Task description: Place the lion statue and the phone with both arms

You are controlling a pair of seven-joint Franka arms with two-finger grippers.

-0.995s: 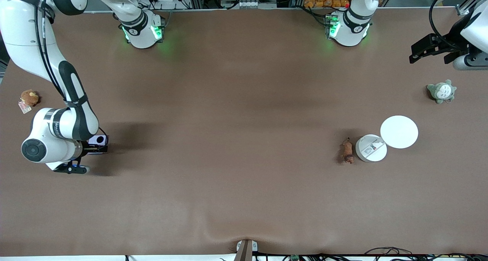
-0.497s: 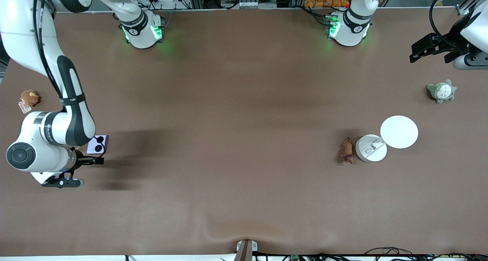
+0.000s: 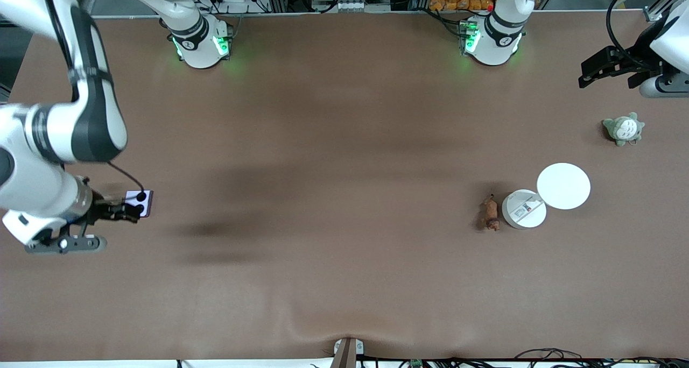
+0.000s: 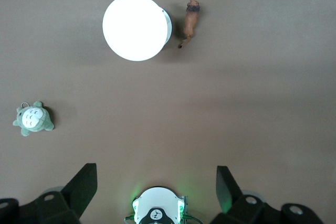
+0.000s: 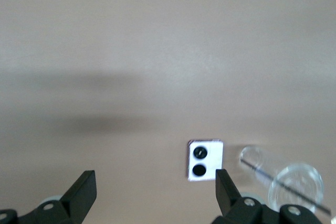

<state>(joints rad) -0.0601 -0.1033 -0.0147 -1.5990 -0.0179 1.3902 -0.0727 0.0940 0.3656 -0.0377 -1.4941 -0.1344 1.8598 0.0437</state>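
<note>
The lavender phone point(image 3: 141, 200) lies flat on the table near the right arm's end, its two black camera circles up. It also shows in the right wrist view point(image 5: 205, 160). My right gripper point(image 3: 128, 213) hangs open and empty above the phone; in its wrist view point(image 5: 155, 195) the phone sits just inside one finger. The reddish-brown lion statue point(image 3: 490, 213) lies on the table beside a white disc point(image 3: 524, 209); it also shows in the left wrist view point(image 4: 191, 19). My left gripper point(image 3: 608, 71) waits open and empty, high over the left arm's end of the table point(image 4: 156, 192).
A second, larger white disc point(image 3: 563, 186) touches the first; it shows in the left wrist view point(image 4: 135, 27) too. A grey-green plush toy point(image 3: 623, 129) sits near the left arm's end. A clear round object point(image 5: 294, 182) lies beside the phone. The right arm hides the brown plush toy.
My right gripper has risen off the phone and drawn back toward the right arm's end. The phone stays on the table. The left arm has not moved.
</note>
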